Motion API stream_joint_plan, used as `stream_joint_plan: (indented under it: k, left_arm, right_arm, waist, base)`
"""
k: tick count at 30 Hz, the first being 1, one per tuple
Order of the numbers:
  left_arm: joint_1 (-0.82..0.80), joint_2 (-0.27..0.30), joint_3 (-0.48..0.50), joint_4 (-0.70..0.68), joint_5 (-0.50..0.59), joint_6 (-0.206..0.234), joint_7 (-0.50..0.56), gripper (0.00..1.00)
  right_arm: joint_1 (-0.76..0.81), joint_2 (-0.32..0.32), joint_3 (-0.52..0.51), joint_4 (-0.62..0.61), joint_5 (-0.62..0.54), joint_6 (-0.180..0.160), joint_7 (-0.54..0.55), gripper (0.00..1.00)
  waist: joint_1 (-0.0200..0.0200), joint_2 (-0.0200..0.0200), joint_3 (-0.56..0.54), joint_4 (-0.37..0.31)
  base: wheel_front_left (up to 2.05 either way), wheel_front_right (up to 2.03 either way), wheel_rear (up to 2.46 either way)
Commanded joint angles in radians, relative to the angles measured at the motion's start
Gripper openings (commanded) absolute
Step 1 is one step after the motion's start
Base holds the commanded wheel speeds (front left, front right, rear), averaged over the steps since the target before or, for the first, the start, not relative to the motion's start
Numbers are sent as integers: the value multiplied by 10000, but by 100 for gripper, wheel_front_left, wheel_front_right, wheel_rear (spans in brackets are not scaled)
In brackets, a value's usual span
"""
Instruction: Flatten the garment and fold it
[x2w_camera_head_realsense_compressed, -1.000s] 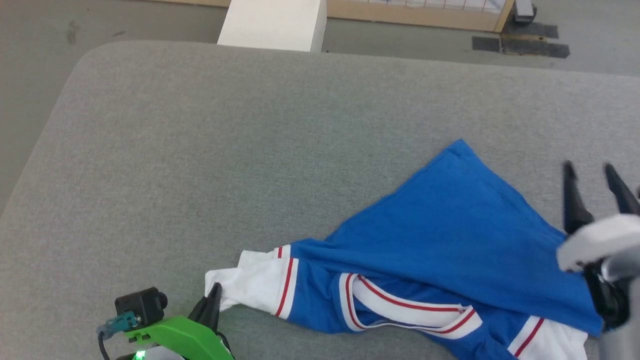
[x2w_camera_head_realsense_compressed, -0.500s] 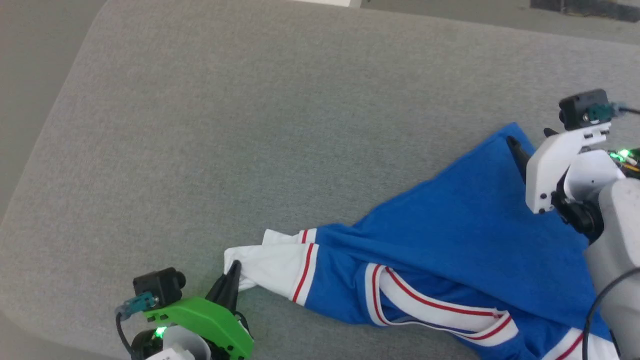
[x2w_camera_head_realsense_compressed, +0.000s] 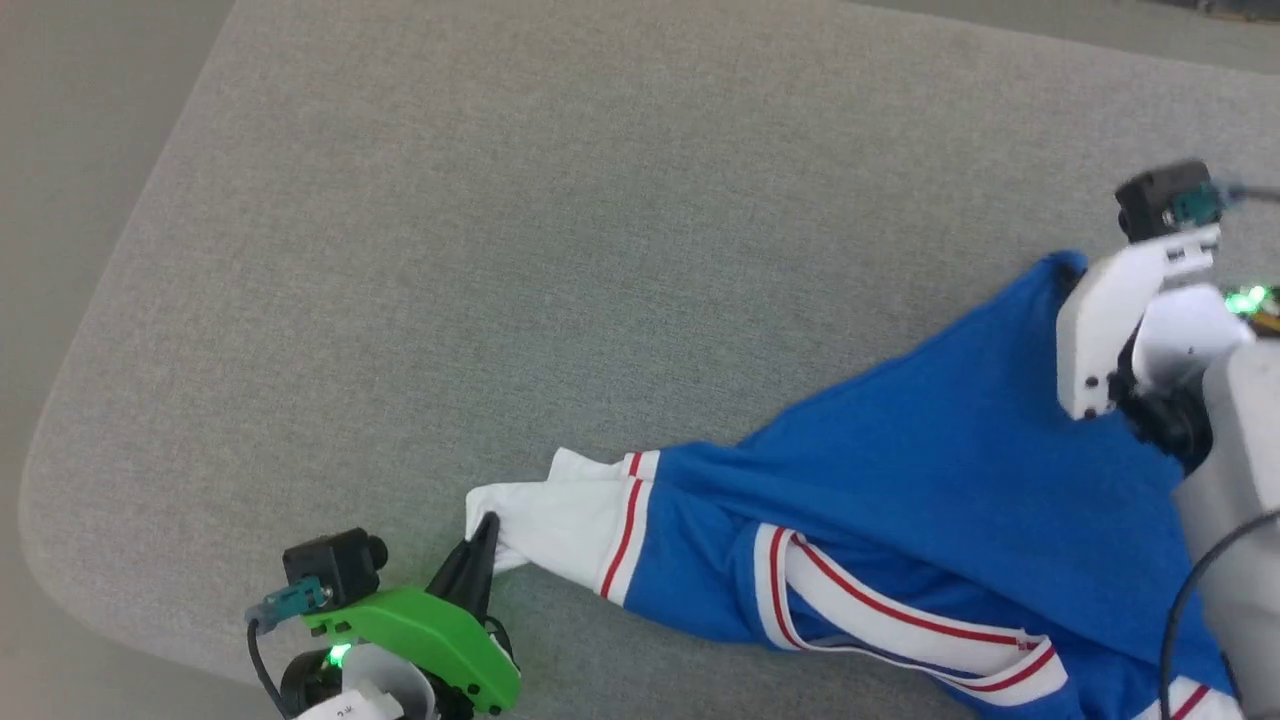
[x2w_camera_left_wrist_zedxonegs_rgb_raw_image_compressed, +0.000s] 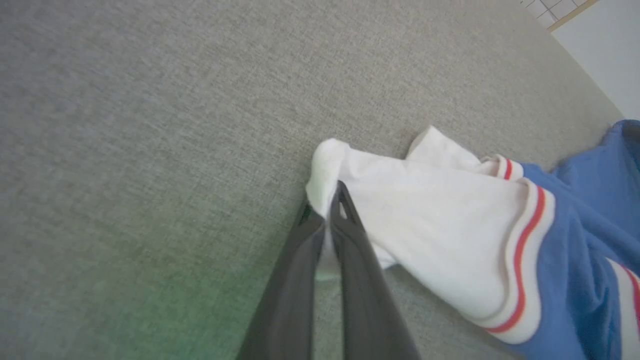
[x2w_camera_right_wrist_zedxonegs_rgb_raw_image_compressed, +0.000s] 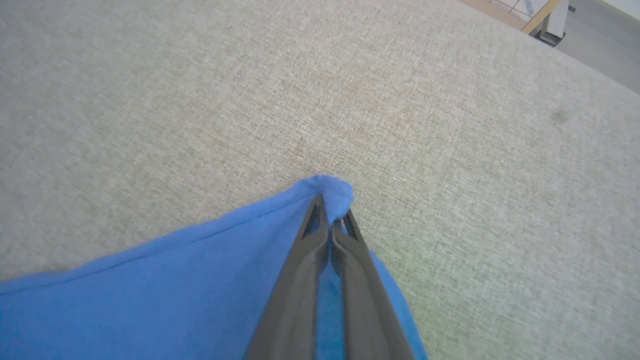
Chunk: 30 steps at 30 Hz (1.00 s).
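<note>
Nothing legible is showing: a small white label (x2w_camera_head_realsense_compressed: 343, 709) below the green bracket (x2w_camera_head_realsense_compressed: 420, 640) is carrying dark marks too tiny to read.

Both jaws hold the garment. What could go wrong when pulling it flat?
1. The left jaws pinch only the white tip of the garment; it may slip out under tension.
2. The right jaws hold just a small bunched blue corner, likely a weak grip too.
3. The garment lies twisted between them, so pulling might tighten folds instead of flattening.
</note>
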Motion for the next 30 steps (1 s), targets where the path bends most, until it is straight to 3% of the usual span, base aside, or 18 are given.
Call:
stream_joint_plan:
  k: [1, 8, 14, 22, 30]
  left_arm:
    - [83, 113, 59, 46, -56, 46, -44, 0]
    - [497, 433, 255, -210, -13, 236, -66, 0]
    - [544, 777, 422, -761, 322, 342, -414, 0]
    - [-888, 1578, 463, -2050, 1008, 75, -376, 0]
    - [-3653, 2189, 740, -3125, 813, -435, 509, 0]
  right_arm:
    - [374, 159, -114, -162, 104, -15, -466, 0]
    - [2394, 852, -892, -1516, 474, -15, -3643, 0]
    - [4186, 1246, -1463, -3015, 671, -15, -4888, 0]
    - [4900, 1130, -2190, -5396, 594, -15, -4170, 0]
    - [3334, -201, -2045, -7191, 515, -15, -2082, 0]
  waist:
    - [0, 0, -421, -281]
    - [0, 0, -1437, -927]
    - [0, 0, -2111, -1505]
    - [0, 0, -2668, -2140]
    - [0, 0, -2497, -2634]
  base:
    - [0, 0, 0]
    - [0, 0, 0]
    - [0, 0, 0]
    - [0, 0, 0]
    - [0, 0, 0]
